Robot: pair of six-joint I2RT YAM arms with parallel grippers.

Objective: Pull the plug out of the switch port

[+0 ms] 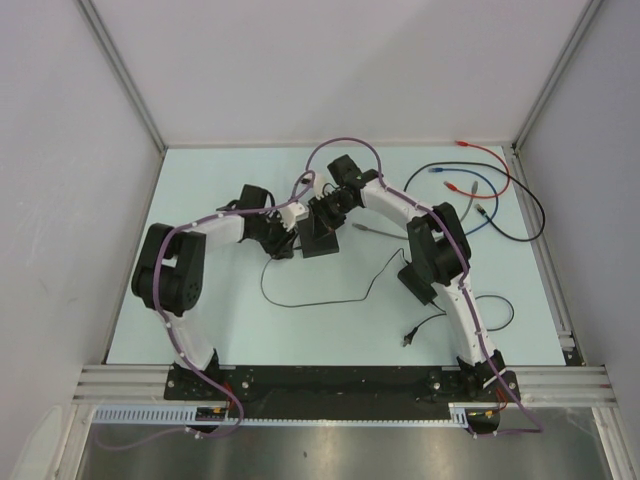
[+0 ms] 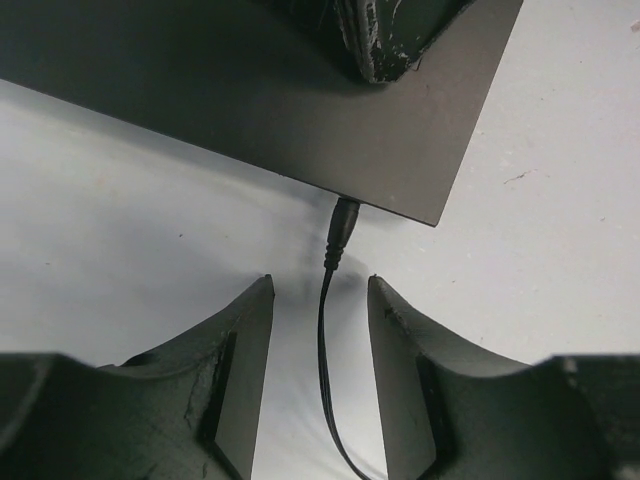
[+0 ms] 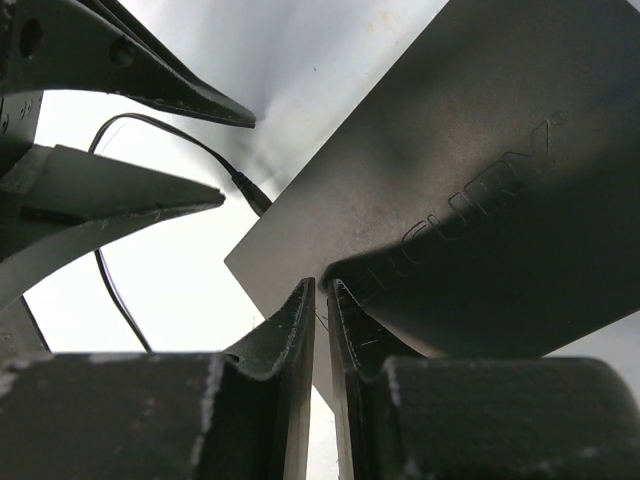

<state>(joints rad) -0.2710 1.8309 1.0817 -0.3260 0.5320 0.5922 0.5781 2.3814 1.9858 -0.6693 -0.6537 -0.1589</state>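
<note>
Plug [image 2: 343,222] sits in switch [image 2: 250,110] edge, at 12 o'clock of left tool [image 2: 320,290], open astride cable [image 2: 322,380]. Right tool [image 3: 322,292] closed, tips pressing switch. Advance, pinch plug body, pull straight toward 6 o'clock.

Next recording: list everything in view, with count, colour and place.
switch: one, matte black, table centre.
plug: one, black, seated in the switch's edge.
thin lead: one, black, running from the plug.
grey cable: one, just right of the switch.
red cable: one, far right corner.
blue cable: one, beside the red.
black cable: one, looped along the right edge.
table: one, pale.
left claw: open, straddling the lead just short of the plug.
right claw: shut, tips on the switch's top.
</note>
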